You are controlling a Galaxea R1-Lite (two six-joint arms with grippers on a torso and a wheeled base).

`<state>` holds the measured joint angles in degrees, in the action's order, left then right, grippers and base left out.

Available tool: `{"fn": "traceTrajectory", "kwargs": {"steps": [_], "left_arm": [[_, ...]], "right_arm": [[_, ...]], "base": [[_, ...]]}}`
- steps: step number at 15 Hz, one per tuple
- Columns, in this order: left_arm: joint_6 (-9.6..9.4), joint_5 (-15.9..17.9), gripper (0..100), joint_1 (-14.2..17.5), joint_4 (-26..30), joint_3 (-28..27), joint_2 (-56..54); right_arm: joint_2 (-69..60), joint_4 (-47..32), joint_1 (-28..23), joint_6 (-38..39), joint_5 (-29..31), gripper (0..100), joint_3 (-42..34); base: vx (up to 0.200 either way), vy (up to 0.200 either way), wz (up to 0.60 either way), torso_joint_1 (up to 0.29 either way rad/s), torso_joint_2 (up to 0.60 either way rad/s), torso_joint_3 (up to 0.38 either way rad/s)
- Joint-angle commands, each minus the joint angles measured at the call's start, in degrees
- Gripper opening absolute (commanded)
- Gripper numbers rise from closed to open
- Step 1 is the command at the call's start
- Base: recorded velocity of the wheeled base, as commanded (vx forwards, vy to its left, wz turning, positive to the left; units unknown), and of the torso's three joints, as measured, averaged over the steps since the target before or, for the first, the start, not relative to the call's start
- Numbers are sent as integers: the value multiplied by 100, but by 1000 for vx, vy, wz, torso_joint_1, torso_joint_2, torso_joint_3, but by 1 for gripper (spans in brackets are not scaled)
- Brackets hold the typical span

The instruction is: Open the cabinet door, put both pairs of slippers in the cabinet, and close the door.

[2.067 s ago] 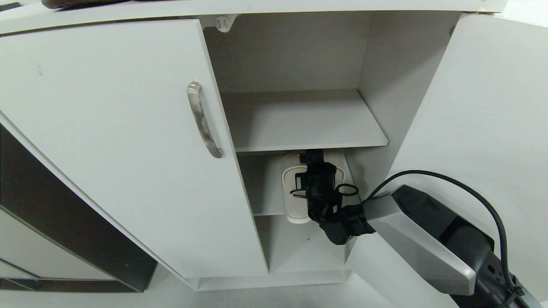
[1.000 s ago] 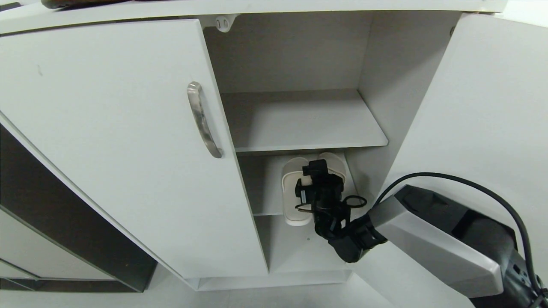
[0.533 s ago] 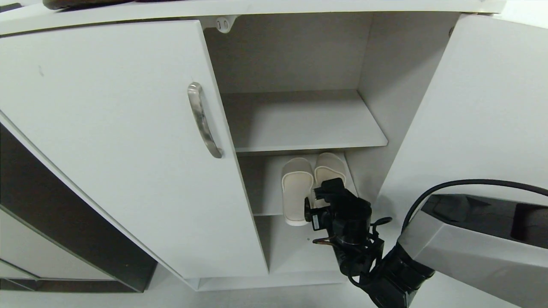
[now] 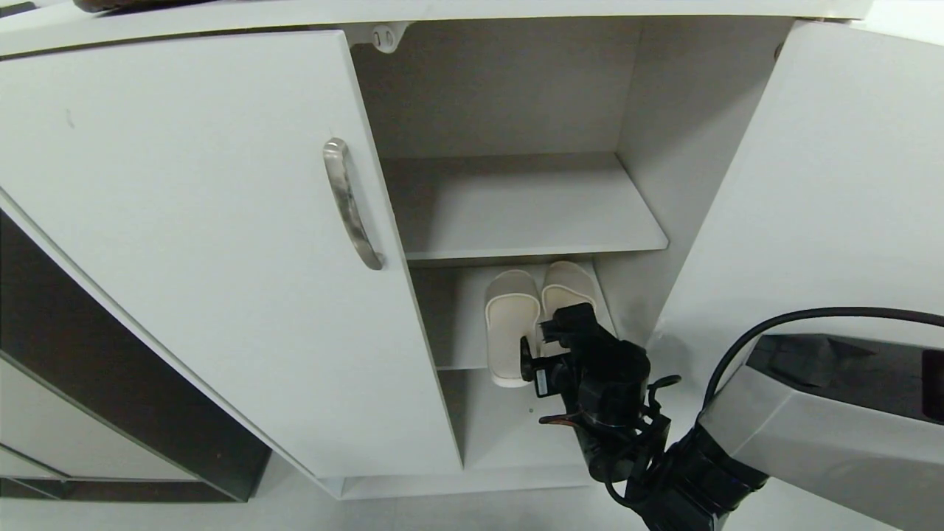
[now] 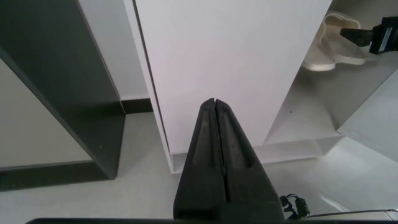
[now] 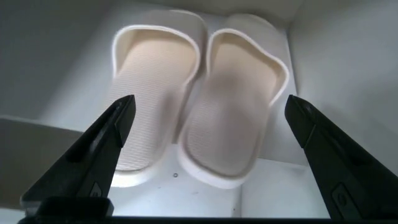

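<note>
Cabinet point(image 4: 516, 88) with its right door point(image 4: 811, 184) swung open at the right of the head view and its left door point(image 4: 184, 221) shut, the metal handle point(image 4: 352, 204) left of centre; one pair of slippers point(image 4: 511, 324), cream, lies side by side, soles down, on the lower shelf point(image 4: 457, 324) at lower centre; heels face the opening, and the left-hand heel overhangs the shelf's front edge. The right gripper point(image 6: 208, 109) hangs just in front of the heels, fingers spread wide, holding nothing and clear of the slippers; the left gripper point(image 5: 214, 109) hangs low outside the shut door, fingers pressed together on nothing.

Progress, as judged: door opened; first pair placed and let go; still to do are the second pair and the closing of the door, so roughly half the task is left. The overhanging heel may want a nudge inward, lest the door catch it.

Surroundings: upper shelf point(image 4: 516, 206), white, at centre; a further compartment beneath the slippers; pale, smooth floor point(image 5: 124, 193) along the bottom of the frame; a dark grey unit point(image 4: 110, 383) at lower left, beside the cabinet.
</note>
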<state>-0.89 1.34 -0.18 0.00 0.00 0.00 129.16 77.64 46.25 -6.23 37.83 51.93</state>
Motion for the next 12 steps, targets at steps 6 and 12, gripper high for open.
{"fn": "traceTrajectory", "kwargs": {"steps": [6, 12], "left_arm": [[1, -2, 0, 1, 0, 0, 9], [36, -20, 0, 1, 0, 0, 9]], "right_arm": [[57, -3, 24, 8, -3, 100, -8], [197, 32, 59, 78, -3, 100, -52]], "base": [[-200, 0, 0, 2, 4, 0], [-33, 0, 0, 0, 0, 0]]}}
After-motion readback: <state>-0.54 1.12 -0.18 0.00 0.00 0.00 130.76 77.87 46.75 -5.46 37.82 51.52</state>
